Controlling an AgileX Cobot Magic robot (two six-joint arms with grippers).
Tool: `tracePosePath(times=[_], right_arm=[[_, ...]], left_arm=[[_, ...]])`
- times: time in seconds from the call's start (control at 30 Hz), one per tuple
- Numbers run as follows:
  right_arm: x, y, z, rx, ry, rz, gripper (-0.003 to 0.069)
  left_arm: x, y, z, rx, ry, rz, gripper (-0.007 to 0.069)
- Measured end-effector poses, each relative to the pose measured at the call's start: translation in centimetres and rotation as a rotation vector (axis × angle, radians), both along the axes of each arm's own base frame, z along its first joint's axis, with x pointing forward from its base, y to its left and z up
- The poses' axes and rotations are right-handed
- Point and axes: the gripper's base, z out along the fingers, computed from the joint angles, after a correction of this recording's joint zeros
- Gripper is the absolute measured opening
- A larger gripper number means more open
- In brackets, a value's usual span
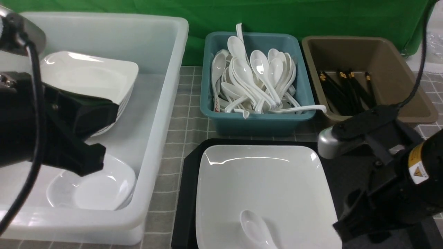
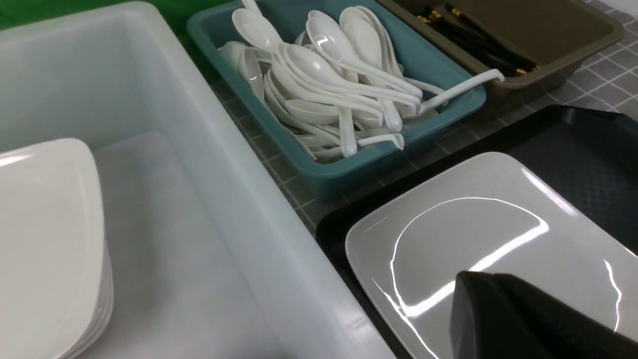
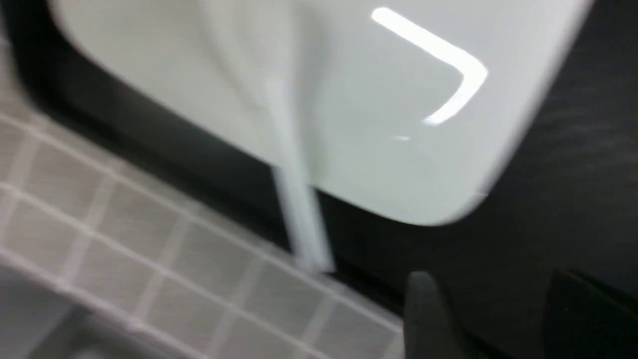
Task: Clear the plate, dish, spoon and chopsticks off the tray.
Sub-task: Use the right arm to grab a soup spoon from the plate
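The large white plate [image 1: 263, 180] lies on the black tray [image 1: 188, 193]. The white spoon [image 1: 256, 228] rests in the plate near its front edge. In the blurred right wrist view the spoon's handle [image 3: 294, 199] sticks out past the plate [image 3: 349, 75] over the tray rim [image 3: 149, 144]. My right gripper [image 1: 346, 224] hangs open and empty over the tray's right front, fingers apart [image 3: 493, 279]. My left gripper [image 1: 98, 160] is shut and empty over the white tub, above a small dish [image 1: 100, 186]; it also shows in the left wrist view [image 2: 478, 279]. No dish or chopsticks show on the tray; my right arm hides its right side.
The white tub [image 1: 162, 114] on the left holds a stack of square plates [image 1: 90, 76] and small dishes. A teal tub [image 1: 256, 121] behind the tray is full of spoons. A brown tub [image 1: 408, 114] at the back right holds black chopsticks [image 1: 346, 90].
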Motion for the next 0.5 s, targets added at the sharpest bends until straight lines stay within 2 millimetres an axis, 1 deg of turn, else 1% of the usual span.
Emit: tracePosePath(times=[0.03, 0.07, 0.13, 0.2, 0.27, 0.33, 0.5], right_arm=[[0.0, 0.2, -0.1, 0.002, 0.003, 0.004, 0.0356], [0.2, 1.1, -0.9, 0.012, 0.021, 0.020, 0.0360], [0.4, 3.1, -2.5, 0.013, 0.043, 0.058, 0.0367], [0.7, 4.4, -4.0, -0.001, 0.066, 0.080, 0.0386], [1.0, 5.7, -6.1, -0.034, 0.102, 0.101, 0.0415], [1.5, 6.4, -8.0, -0.064, 0.124, 0.114, 0.0440], [2.8, 6.9, -10.7, -0.098, 0.131, 0.111, 0.0440]], left_arm=[[0.0, 0.0, 0.0, 0.002, -0.001, -0.001, 0.0010], [0.0, 0.0, 0.0, 0.003, -0.003, -0.003, 0.0010], [-0.1, 0.0, 0.1, 0.012, -0.015, -0.010, 0.0010], [-0.2, 0.1, 0.2, 0.011, -0.020, -0.012, 0.0010], [-0.5, 0.2, 0.3, 0.009, -0.029, -0.013, 0.0010], [-0.8, 0.3, 0.4, 0.008, -0.031, -0.015, 0.0010], [-1.4, 0.6, 0.7, 0.004, -0.041, -0.018, 0.0010]])
